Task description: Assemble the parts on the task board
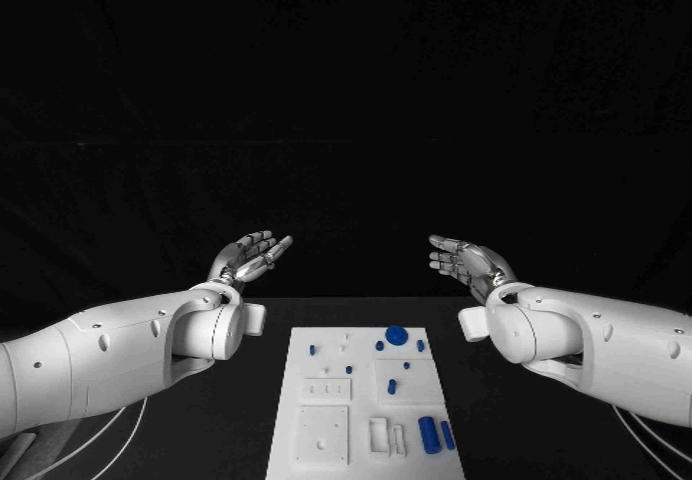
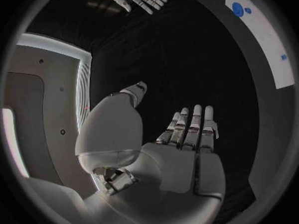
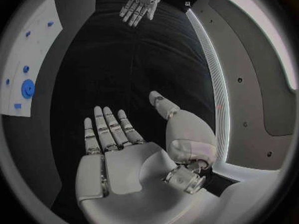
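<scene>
White and flat, the task board [image 1: 325, 420] lies in the middle of the black surface [image 1: 216, 420], close in front of the robot, between the two white arms. Small blue parts rest on it: a round blue disc [image 1: 395, 334] near the far edge, several tiny blue pegs [image 1: 420, 344] scattered over the board's far half, and two blue cylinders [image 1: 430, 434] lying side by side near the board's right near corner. White blocks and recessed squares stand on the rest of the board.

Both arms are raised above the surface, well apart from the board. The left robot hand [image 1: 250, 258] is held up with its palm turned inward and its fingers [image 2: 197, 124] stretched out straight and close together, the thumb set apart; it is released and holds nothing. The right robot hand [image 1: 467, 262] mirrors it on the other side, palm facing inward, fingers [image 3: 107, 127] extended, thumb spread, likewise released and empty. The two hands face each other across a dark gap beyond the board's far edge, touching neither the board nor any part.
</scene>
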Available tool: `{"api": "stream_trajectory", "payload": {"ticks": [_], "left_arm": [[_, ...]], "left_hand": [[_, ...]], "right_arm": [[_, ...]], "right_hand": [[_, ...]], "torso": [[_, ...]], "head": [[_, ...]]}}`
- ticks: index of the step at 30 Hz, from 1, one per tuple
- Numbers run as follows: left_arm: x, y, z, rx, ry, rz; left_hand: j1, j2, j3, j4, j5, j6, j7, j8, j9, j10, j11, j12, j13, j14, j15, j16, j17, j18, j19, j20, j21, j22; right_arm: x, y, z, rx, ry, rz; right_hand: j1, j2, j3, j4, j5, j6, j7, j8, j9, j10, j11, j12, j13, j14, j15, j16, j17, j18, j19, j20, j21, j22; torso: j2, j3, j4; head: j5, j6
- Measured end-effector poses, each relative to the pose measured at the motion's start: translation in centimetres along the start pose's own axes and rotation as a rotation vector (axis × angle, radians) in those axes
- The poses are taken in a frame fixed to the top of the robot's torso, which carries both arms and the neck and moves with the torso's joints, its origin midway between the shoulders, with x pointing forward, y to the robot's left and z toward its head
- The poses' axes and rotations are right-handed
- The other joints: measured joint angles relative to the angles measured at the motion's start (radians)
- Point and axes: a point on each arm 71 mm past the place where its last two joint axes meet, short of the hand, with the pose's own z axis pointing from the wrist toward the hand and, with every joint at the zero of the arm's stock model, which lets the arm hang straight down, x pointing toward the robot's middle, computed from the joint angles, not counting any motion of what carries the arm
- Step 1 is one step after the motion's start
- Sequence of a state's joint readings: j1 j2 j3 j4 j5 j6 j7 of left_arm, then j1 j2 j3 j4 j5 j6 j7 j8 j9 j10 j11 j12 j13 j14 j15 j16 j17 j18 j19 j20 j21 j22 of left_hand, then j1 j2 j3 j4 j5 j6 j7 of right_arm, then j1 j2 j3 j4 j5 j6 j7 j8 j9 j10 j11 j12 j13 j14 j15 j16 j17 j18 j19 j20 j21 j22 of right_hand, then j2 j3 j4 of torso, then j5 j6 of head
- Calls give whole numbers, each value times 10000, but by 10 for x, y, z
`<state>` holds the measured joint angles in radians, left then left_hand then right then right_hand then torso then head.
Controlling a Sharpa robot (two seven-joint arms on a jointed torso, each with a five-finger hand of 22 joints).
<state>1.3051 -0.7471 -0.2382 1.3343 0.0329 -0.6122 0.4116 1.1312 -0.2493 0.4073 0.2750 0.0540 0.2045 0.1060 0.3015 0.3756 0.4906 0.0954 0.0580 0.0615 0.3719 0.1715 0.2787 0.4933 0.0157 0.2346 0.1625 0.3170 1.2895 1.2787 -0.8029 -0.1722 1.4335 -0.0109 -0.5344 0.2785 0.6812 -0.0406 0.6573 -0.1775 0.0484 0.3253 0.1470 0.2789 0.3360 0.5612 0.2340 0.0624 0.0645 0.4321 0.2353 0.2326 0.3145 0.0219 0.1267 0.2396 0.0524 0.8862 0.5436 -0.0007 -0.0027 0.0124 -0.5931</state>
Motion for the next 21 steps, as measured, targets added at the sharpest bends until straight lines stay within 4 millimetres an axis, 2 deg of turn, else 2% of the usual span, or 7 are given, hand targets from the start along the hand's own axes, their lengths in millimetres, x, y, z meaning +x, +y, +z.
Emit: {"api": "stream_trajectory", "payload": {"ticks": [9,12,14,15,16,19,21], "left_arm": [[2,2,1,-289,351,-181],[4,3,1,-372,464,-244],[5,4,1,-416,530,-280],[5,4,1,-432,555,-293],[5,4,1,-445,580,-307],[5,4,0,-481,652,-355],[3,5,-1,-502,715,-404]], "left_hand": [[373,-58,136,84,48,100,24,117,154,244,28,0,31,131,21,115,174,0,108,36,119,186],[374,-58,136,84,49,100,24,117,167,261,45,37,41,129,18,115,178,0,108,36,119,186],[403,-29,136,84,48,122,47,154,188,332,46,37,43,128,18,115,185,0,108,36,151,185],[425,-7,136,84,48,136,61,177,205,343,46,38,54,128,18,115,187,1,108,36,158,185],[438,6,135,84,48,159,84,179,228,437,48,39,65,128,18,115,199,0,108,36,158,185],[546,114,37,-15,48,410,201,427,461,941,124,197,136,238,17,201,234,0,108,36,235,185],[568,136,14,-37,48,576,269,586,622,1164,180,232,172,253,32,201,243,0,108,36,276,185]], "right_arm": [[-7,3,7,948,1029,-251],[-14,3,14,841,983,-949],[-16,4,16,727,986,-1412],[-16,4,17,673,999,-1598],[-15,4,18,615,1017,-1790],[-13,6,21,387,1099,-2422],[-12,7,24,169,1134,-3002]], "right_hand": [[815,-92,69,-487,43,562,28,541,474,854,68,119,80,441,99,386,316,1,273,13,209,1150],[1222,15,-266,-822,537,914,57,772,594,1202,80,120,81,682,127,582,422,34,567,-22,325,1851],[1612,-33,-346,-902,688,1227,76,905,633,1575,111,221,101,999,176,769,499,312,1168,-73,534,3407],[1752,-69,-346,-902,761,1332,87,944,639,1699,122,229,104,1121,198,834,521,317,1424,-92,611,3866],[1916,-94,-316,-932,880,1460,95,1001,653,1844,118,270,113,1264,202,907,548,318,1623,-114,661,4059],[2402,-155,-208,-1040,1066,1964,132,1190,699,2460,109,482,175,1933,183,1231,675,702,2348,-202,791,4216],[2520,-174,-194,-1054,1066,2111,164,1210,699,2633,84,499,182,2149,101,1320,715,709,2564,-226,812,4219]], "torso": [[0,-2,-4],[-2,-8,-11],[-2,-12,-15],[-2,-14,-15],[-3,-14,-14],[-4,-20,-12],[-4,-25,-11]], "head": [[7,-15],[34,-83],[40,-107],[45,-117],[46,-123],[48,-146],[48,-154]]}}
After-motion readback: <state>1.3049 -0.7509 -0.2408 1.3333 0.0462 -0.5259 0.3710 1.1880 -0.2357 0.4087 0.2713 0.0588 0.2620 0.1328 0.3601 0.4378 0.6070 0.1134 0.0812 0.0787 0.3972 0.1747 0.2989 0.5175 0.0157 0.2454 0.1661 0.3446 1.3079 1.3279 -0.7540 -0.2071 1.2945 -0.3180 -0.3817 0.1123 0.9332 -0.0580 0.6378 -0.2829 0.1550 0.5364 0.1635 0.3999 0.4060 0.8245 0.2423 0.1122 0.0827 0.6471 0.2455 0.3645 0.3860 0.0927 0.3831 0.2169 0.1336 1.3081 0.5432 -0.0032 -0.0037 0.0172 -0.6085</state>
